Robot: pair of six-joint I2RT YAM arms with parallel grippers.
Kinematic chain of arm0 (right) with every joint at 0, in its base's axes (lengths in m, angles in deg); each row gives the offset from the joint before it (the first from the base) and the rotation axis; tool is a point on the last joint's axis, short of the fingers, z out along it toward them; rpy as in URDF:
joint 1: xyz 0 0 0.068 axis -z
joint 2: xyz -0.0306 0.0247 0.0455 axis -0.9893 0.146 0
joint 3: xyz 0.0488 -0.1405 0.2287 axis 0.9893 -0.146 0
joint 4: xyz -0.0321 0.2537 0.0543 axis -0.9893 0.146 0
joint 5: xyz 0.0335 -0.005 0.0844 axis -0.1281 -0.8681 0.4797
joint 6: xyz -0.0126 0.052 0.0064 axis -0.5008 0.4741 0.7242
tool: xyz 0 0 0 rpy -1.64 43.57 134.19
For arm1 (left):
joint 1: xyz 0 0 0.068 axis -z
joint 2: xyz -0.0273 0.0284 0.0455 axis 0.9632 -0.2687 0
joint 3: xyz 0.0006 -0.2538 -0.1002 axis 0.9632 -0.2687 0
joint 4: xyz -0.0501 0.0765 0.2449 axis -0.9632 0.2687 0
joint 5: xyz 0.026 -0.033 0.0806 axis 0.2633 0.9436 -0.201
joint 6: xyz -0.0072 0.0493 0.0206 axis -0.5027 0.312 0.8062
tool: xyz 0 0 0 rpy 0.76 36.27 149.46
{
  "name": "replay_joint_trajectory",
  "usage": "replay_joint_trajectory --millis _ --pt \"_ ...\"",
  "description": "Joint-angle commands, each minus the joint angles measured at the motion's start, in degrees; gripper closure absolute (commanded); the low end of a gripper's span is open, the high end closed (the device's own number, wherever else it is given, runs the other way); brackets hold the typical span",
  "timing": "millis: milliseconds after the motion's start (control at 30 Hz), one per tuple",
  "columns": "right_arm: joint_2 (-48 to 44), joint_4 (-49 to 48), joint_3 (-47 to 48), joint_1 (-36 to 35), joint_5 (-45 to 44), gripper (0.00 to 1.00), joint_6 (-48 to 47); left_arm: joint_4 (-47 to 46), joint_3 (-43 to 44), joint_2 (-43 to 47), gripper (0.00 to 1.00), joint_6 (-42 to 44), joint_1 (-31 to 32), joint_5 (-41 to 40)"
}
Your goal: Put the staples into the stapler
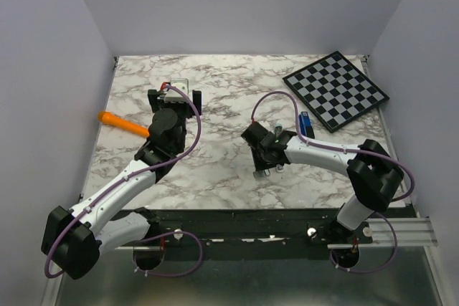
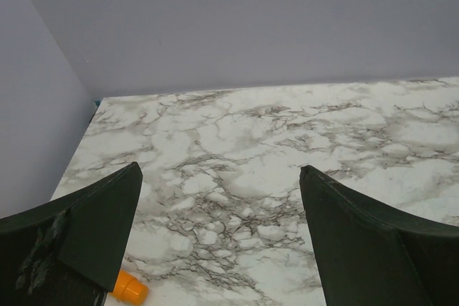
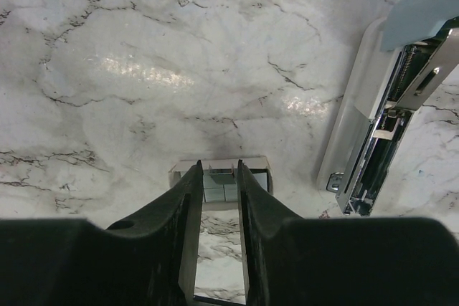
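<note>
- The left gripper (image 2: 220,170) hovers over the marble table (image 2: 287,141), its 2 fingers spread wide and holding nothing
- The tip of the orange pen (image 2: 129,288) shows just beside its left finger
- The right gripper (image 3: 219,167) has its fingers drawn narrow, tips down at the staples (image 3: 219,188); I cannot tell whether they pinch the block
- The staples lie flat on the table, near the stapler (image 3: 373,127) but apart from it
- The stapler lies open, silvery channel exposed, near the staples

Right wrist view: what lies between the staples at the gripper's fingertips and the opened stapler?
Nothing but bare marble table lies between the staples and the stapler. The right wrist view shows this stretch plainly.
</note>
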Motion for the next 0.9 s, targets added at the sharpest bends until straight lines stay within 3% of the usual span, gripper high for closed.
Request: replay_joint_trajectory --millis 0,167,367,867 --pt "1.36 -0.83 -0.21 -0.21 -2.67 0.67 0.78 0.02 -0.63 1.30 0.01 -0.58 0.30 0.70" --pt "1.54 -0.83 -0.21 -0.21 -3.02 0.69 0.78 -0.06 -0.63 1.30 0.01 -0.67 0.30 0.79" --pt "0.75 -0.48 -0.30 -0.30 -3.29 0.82 0.61 -0.06 -0.63 1.30 0.01 -0.67 0.30 0.79" --pt "-7.50 7.51 3.31 0.58 -9.17 0.82 -2.20 0.02 -0.54 1.13 0.01 -0.67 0.30 0.96"
